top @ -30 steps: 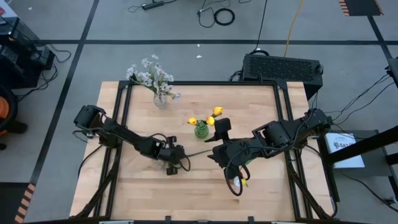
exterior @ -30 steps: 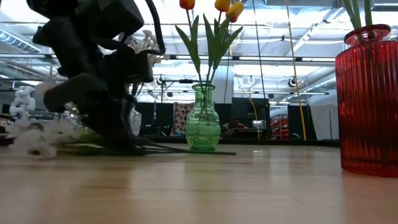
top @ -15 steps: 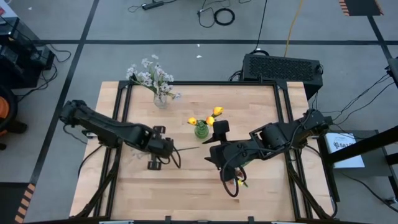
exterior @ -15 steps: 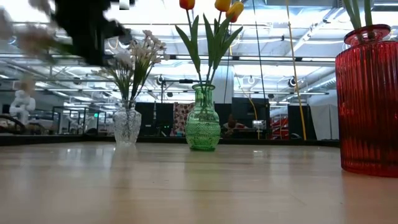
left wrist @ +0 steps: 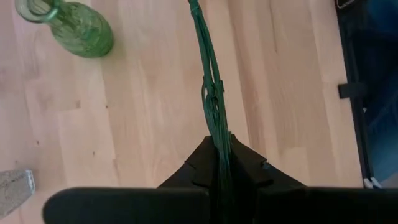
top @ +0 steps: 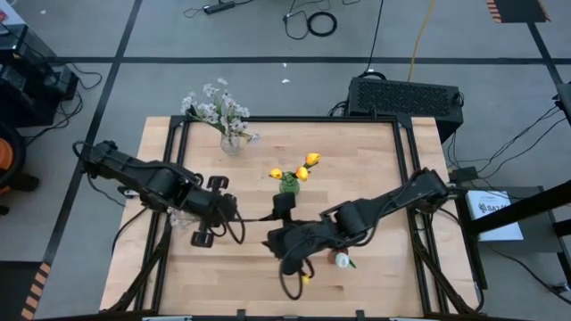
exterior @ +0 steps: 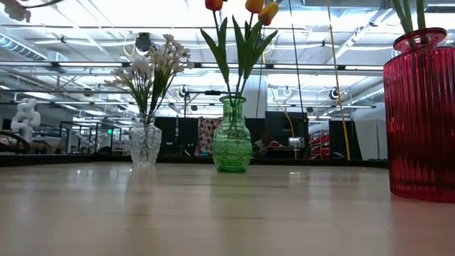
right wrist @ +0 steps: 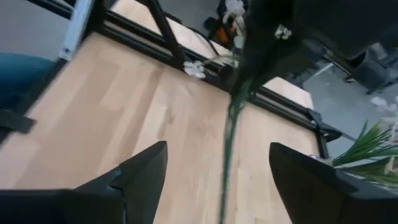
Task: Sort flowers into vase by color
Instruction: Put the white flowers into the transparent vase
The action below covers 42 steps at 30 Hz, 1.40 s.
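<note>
Stems pinched in the left gripper (left wrist: 219,163) run forward as a bundle of thin green stalks (left wrist: 210,81), the fingers closed tight on them above the counter (left wrist: 149,118), a green vase (left wrist: 69,28) standing off to one side in that wrist view. From above, the left gripper (top: 217,212) sits left of centre over the counter (top: 375,152), and the held spray's stem (top: 260,218) reaches toward the right arm. The right gripper (top: 278,239) is spread wide with nothing between its fingers (right wrist: 140,171); its wrist view shows the green stalk (right wrist: 229,140) passing ahead of the gap and small whitish blossoms (right wrist: 194,69) near the left arm's dark body. Just beyond the right gripper stands the green vase (top: 288,185) with orange-yellow tulips (top: 310,160). The clear vase (top: 230,141) of pale blossoms (top: 212,104) is at the counter's far left side. A white tulip (top: 342,259) stands in the red vase beside the right arm. In the low view a red vase (exterior: 421,117) stands nearest the camera.
</note>
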Each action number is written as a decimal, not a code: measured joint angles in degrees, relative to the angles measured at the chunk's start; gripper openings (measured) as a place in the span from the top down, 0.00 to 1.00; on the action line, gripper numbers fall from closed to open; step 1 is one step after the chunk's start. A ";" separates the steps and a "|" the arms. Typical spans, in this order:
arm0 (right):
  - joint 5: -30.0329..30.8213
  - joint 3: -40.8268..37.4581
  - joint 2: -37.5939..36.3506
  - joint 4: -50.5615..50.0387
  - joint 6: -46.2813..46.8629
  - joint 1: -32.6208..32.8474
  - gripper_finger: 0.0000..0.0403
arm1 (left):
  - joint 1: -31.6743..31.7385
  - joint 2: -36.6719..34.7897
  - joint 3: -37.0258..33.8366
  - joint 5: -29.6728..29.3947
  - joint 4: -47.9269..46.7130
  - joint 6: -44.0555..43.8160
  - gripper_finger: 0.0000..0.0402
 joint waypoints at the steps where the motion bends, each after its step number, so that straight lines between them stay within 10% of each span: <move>1: 0.49 0.00 0.62 0.59 -0.57 -0.01 0.32 | -0.34 0.01 0.00 0.00 -0.10 -0.02 0.93; 31: 0.80 0.00 5.40 1.69 1.73 -4.39 0.44 | -1.43 0.28 5.35 -1.56 0.06 2.10 0.93; 42: 0.80 0.00 5.38 1.62 1.49 -4.47 0.64 | -1.26 0.28 6.93 -3.67 0.76 4.45 0.93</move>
